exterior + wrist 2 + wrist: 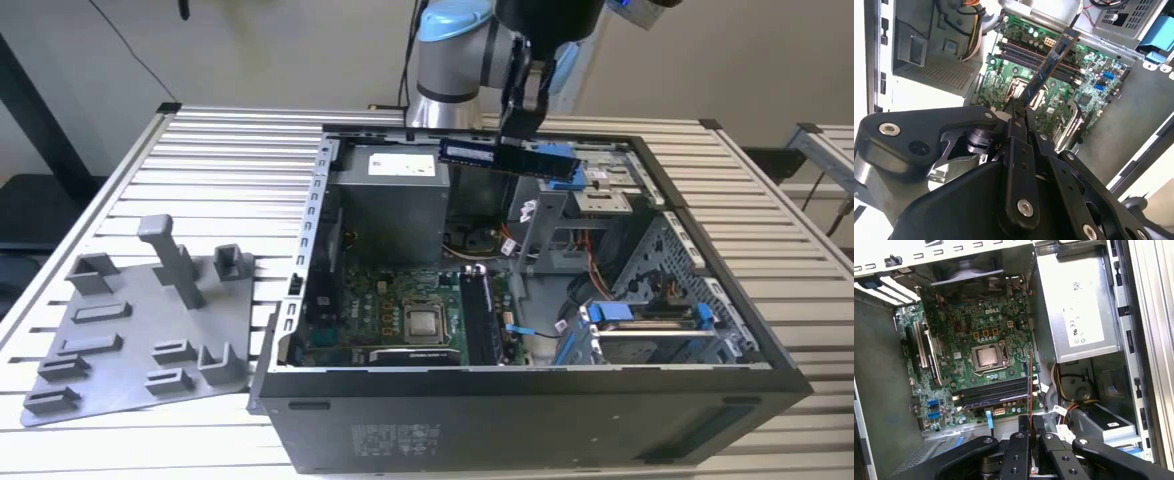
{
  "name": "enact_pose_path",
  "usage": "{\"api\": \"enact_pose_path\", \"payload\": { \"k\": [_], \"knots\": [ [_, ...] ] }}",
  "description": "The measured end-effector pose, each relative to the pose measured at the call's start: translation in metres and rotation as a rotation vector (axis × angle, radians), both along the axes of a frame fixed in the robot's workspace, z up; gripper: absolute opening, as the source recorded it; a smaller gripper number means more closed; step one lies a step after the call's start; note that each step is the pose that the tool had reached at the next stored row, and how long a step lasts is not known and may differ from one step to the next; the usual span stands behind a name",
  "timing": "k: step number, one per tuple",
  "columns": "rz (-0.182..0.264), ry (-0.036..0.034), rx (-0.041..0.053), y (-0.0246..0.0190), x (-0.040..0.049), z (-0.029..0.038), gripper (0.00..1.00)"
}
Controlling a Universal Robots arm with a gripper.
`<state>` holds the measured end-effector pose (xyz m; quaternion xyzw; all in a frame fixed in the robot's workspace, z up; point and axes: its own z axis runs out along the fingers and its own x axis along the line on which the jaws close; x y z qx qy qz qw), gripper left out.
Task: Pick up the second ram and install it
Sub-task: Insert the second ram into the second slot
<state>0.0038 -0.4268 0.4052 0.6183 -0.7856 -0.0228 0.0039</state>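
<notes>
My gripper (pixel 518 128) is shut on the second ram (pixel 514 157), a dark blue-black stick with a pale label. It holds the stick level in the air above the back of the open computer case (pixel 534 385). In the second wrist view the ram (pixel 1051 62) juts out from the fingertips (pixel 1013 109) over the green motherboard (pixel 1089 82). The first wrist view shows the ram (pixel 1030 385) edge-on, as a thin line above the long black slots (pixel 994 392). Those slots (pixel 478 320) lie low in the case beside the processor (pixel 424 322), well below the stick.
A grey power supply (pixel 387 190) fills the case's back corner at the exterior view's left. A drive cage with blue clips (pixel 641 320) and loose cables sit at the exterior view's right. A grey fixture plate (pixel 134 340) with upright pegs lies on the slatted table (pixel 227 150).
</notes>
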Motion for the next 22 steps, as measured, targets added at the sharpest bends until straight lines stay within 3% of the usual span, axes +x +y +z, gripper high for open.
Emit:
{"api": "enact_pose_path", "payload": {
  "k": [22],
  "knots": [
    [-0.267, 0.0, 0.0, 0.0, 0.0, -0.0004, 0.14]
  ]
}}
